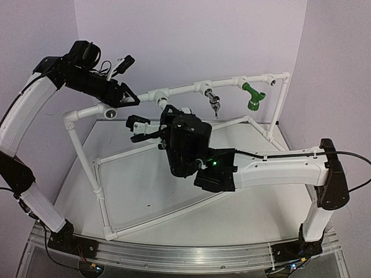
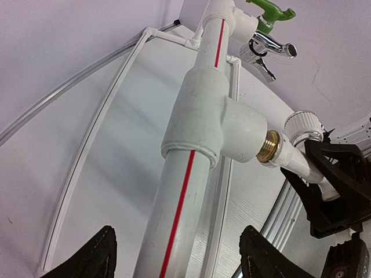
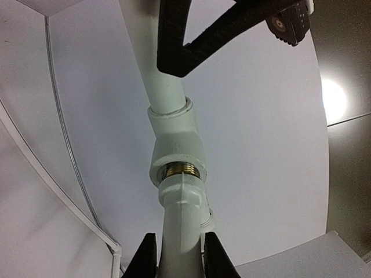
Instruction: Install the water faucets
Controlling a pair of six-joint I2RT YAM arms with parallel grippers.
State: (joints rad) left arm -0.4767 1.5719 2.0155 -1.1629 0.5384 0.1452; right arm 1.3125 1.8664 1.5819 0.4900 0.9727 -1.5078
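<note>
1. Overhead view: the white pipe frame (image 1: 82, 156) stands on the table (image 1: 232, 208). The chrome faucet (image 1: 214, 103) and green faucet (image 1: 253, 96) already hang from its top rail, right of centre. The white faucet (image 1: 184, 110) is mid-frame at the tee socket (image 1: 162, 94), gripped by the right pincer (image 1: 167, 113). The left pincer (image 1: 124, 97) sits at the same rail, just left of that socket.
2. Left wrist view: the left pincer (image 2: 177, 258) is parted at the bottom edge, one finger on each side of the red-striped rail. There's a gap on both sides, so it has hold of nothing. Right of centre, the white faucet (image 2: 293, 157) meets the tee socket (image 2: 214, 116) at a brass thread (image 2: 268, 146).
3. Right wrist view: the right pincer (image 3: 181, 258) is clamped tight on the white faucet (image 3: 182, 214) at bottom centre. A band of brass thread (image 3: 179, 169) shows between the faucet and the tee socket (image 3: 174, 136), so I'd say it isn't fully seated.
4. To do it well, I reckon:
   - Close the left pincer on the rail first, so the frame can't twist.
   - Keep the faucet dead in line with the socket, because a tilt risks cross-threading.
   - Turn it in short wrist rolls and regrip without tugging outward.
   - Finish with the spout pointing down like its neighbours.
</note>
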